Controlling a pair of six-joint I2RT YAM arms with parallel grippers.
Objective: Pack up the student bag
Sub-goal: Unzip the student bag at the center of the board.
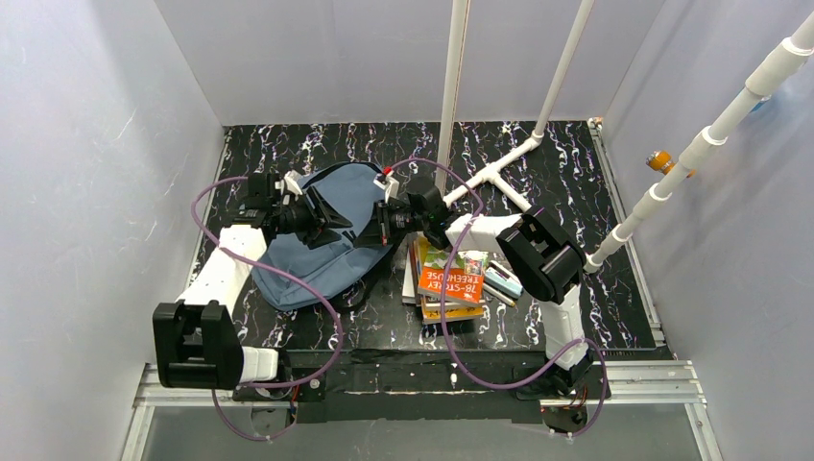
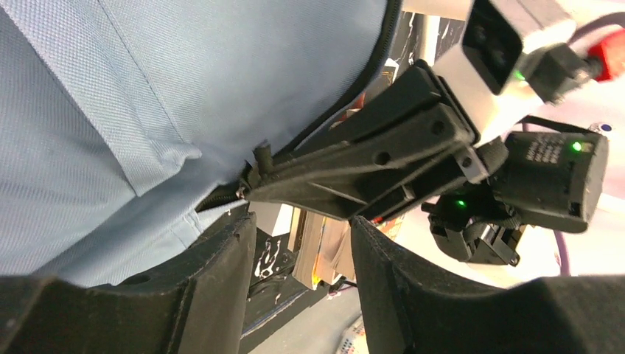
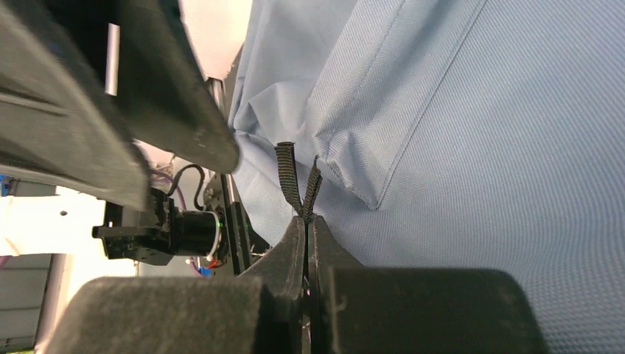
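The soft, woven slate-blue student bag (image 1: 302, 267) lies on the marbled black counter (image 1: 576, 163), at nine o'clock from the book stack (image 1: 451, 280). The right tool (image 3: 307, 225) clenches its braided dark zipper cord (image 3: 295, 181); the left tool (image 2: 302, 243) stands released.

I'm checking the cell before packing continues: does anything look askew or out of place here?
Nothing looks damaged or spilled. The book stack right of the student bag is untidy, with the books fanned at differing angles. The right gripper is shut on the bag's zipper pull.
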